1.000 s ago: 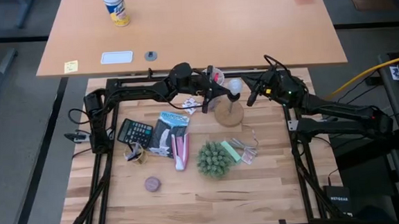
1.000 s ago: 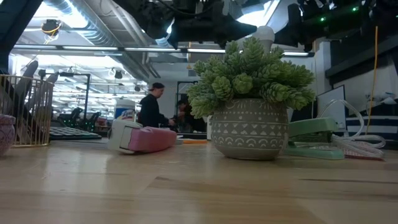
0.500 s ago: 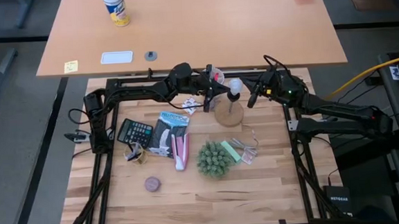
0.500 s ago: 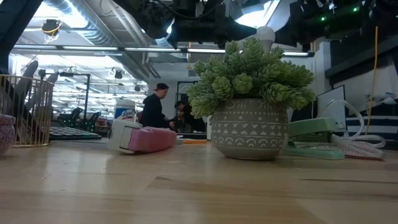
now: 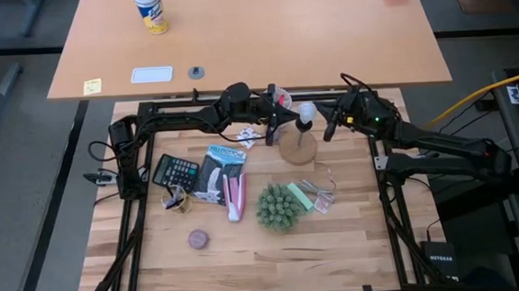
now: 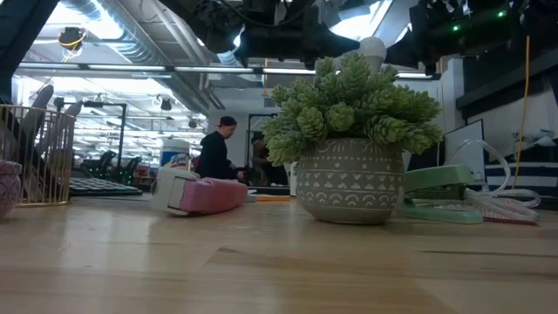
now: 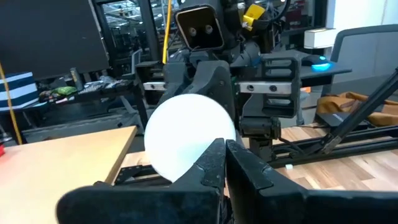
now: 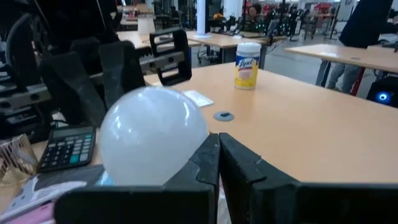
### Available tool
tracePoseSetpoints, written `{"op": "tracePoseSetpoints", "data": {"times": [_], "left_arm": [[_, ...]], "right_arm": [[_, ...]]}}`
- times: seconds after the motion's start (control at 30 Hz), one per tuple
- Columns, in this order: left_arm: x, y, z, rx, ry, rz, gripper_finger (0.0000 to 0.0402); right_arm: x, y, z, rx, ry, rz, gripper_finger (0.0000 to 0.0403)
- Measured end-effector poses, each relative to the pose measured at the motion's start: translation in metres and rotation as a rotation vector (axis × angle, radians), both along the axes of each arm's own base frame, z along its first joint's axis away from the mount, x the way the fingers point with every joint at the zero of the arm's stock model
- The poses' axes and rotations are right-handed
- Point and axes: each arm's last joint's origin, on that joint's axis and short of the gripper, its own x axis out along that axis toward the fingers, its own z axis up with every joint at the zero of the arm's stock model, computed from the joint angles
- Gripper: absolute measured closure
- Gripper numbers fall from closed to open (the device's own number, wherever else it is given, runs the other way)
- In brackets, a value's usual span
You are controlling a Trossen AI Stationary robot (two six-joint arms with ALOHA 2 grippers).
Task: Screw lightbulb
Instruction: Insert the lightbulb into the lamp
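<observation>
High view is showing the lightbulb point(image 5: 305, 114) standing upright over the wooden socket base point(image 5: 298, 149). My left gripper point(image 5: 280, 119) and right gripper point(image 5: 328, 123) are flanking it, jaws pressed together, gripping nothing. I am judging that tightening may remain.

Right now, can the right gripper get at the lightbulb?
Probably yes. The right gripper, shut, sits just beside the lightbulb on the wooden base, nothing between them. The left gripper, also shut, crowds the opposite side.
</observation>
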Motion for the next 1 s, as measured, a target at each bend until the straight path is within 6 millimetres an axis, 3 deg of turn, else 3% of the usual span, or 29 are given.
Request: {"op": "tracePoseSetpoints", "data": {"times": [0.37, 1.0], "left_arm": [[0.0, 0.003, -0.001, 0.002, 0.015, 0.058, 0.0396], [0.0, 0.003, -0.001, 0.004, 0.011, 0.061, 0.0396]], "right_arm": [[-0.015, 0.008, 0.004, 0.028, 0.004, 0.026, 0.0386], [-0.016, 0.011, 0.001, 0.1, 0.008, 0.083, 0.0386]]}}
